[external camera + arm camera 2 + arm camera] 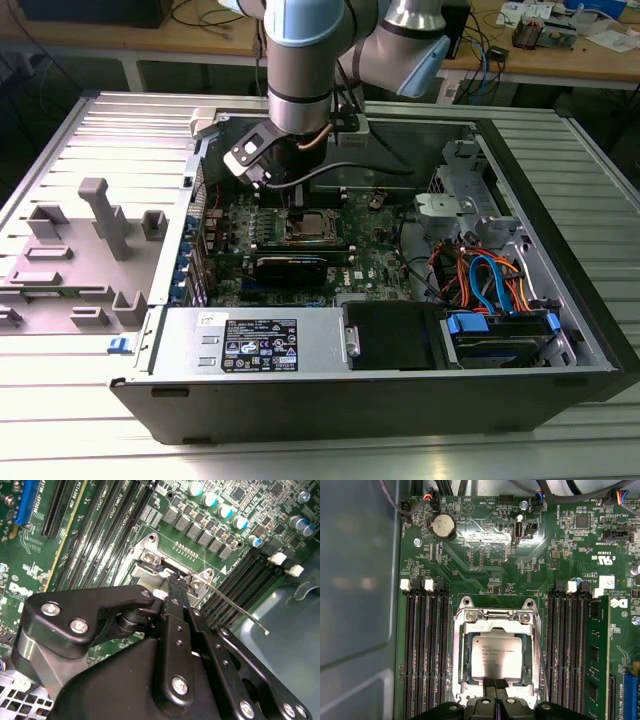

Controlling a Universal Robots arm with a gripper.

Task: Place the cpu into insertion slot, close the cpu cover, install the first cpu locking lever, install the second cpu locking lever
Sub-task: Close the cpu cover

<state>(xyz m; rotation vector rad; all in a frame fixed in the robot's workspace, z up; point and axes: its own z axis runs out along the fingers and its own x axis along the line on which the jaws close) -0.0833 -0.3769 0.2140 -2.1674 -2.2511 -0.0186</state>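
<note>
— Exterior view first. Where are you?
— My arm (300,60) hangs over the open case (560,300), which lies on the ribbed metal surface (60,420). The tool (297,203) is low over the green board (380,255), right above the cpu (308,226). A grey fixture (95,240) sits at the exterior view's left, right beside the case.

— Second wrist view?
— The tool (174,585) shows its black linkages in front. The fingers are pressed together, with the tips down at the silvery rim of the slot (150,555). A thin lever (235,607) sticks out from the slot's corner across the black memory slots (235,580). I cannot tell from this angle whether the tips touch metal.

— First wrist view?
— This one is clearest. The cpu (492,655) lies flat in the slot (466,655), silver top up. The cover (536,650) frames it, with the window around the chip, and looks flat down. The tool (494,684) is clenched. Its fingertips (489,682) sit side by side with nothing between them, at the cpu's edge. Memory slots flank the slot on both sides. A coin cell (442,526) sits on the board, well apart from the slot.
</note>
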